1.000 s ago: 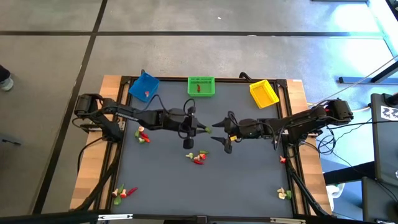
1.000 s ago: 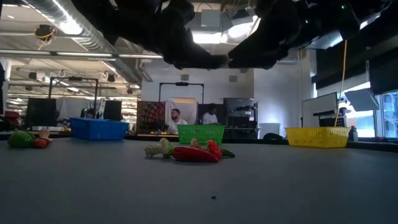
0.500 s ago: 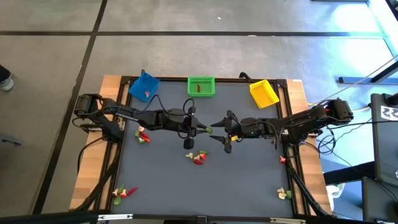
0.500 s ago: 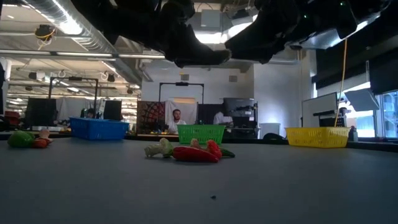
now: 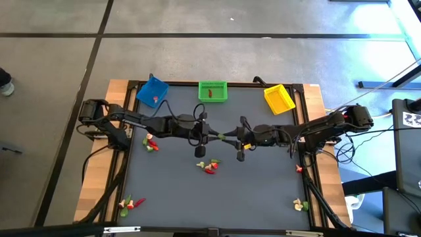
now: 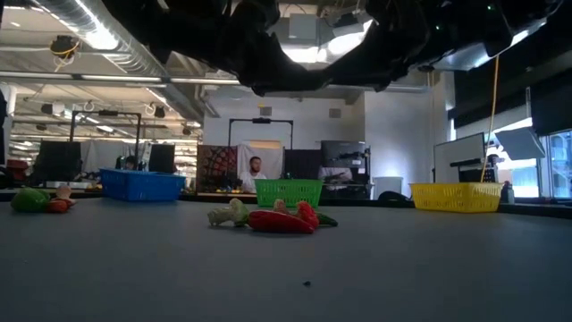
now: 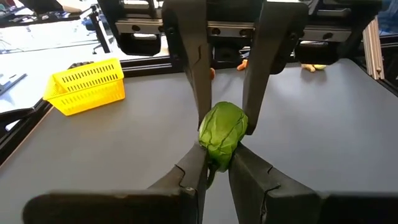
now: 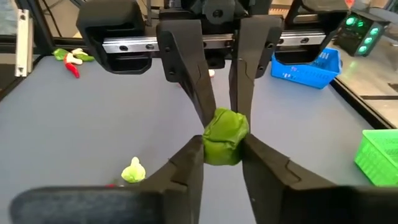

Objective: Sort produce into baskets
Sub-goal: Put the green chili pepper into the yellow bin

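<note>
Overhead looks straight down, low looks level across the table; both wrist cameras closely face one green piece.

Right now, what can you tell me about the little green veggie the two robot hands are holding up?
The green veggie is a small, leafy-looking toy, crinkled like lettuce or cabbage, probably plastic. It hangs in the air above the middle of the table, not touching it. The left gripper pinches it from one side and the right gripper from the other, so both sets of dark fingers press on it at once.
</note>
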Available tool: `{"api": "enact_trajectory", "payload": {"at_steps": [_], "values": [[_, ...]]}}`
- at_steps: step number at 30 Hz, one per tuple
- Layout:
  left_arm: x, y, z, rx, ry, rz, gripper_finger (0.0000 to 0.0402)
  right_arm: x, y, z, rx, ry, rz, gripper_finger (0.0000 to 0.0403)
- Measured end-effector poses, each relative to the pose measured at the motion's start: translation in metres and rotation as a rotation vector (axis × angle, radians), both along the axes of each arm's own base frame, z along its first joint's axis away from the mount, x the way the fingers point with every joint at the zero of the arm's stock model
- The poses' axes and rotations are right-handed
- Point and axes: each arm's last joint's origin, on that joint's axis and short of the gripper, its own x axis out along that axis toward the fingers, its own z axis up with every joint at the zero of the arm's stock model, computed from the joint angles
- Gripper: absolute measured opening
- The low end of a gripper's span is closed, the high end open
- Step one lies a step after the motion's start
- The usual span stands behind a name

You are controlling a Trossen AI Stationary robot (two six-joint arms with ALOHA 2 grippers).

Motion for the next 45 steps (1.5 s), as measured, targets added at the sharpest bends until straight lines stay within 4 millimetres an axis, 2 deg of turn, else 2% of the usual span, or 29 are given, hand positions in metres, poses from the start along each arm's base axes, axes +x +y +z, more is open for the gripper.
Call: {"api": "enact_trajectory", "payload": {"at_steps": [10,19,24,28,36,45], "values": [[0.0,0.0,0.0,0.005,0.001,0.004,0.0059,0.0,0.0,0.0,-0.035,0.003,-0.004,0.0047],[0.0,0.001,-0.001,0.001,0.01,-0.005,0.0147,0.0,-0.001,-0.001,-0.078,0.016,-0.001,0.0046],[-0.009,0.001,0.007,0.031,0.046,-0.005,0.0173,-0.005,-0.003,-0.001,-0.11,0.061,-0.059,0.0045],[-0.015,0.001,0.015,0.027,0.05,0.028,0.0176,-0.016,-0.007,0.003,-0.147,0.114,-0.143,0.0045],[-0.018,0.002,0.01,0.011,0.113,0.051,0.0166,-0.051,-0.018,0.022,-0.2,0.196,-0.308,0.0045],[-0.017,0.002,0.01,0.02,0.103,0.055,0.0159,-0.084,-0.064,0.025,-0.156,0.348,-0.522,0.0045]]}}
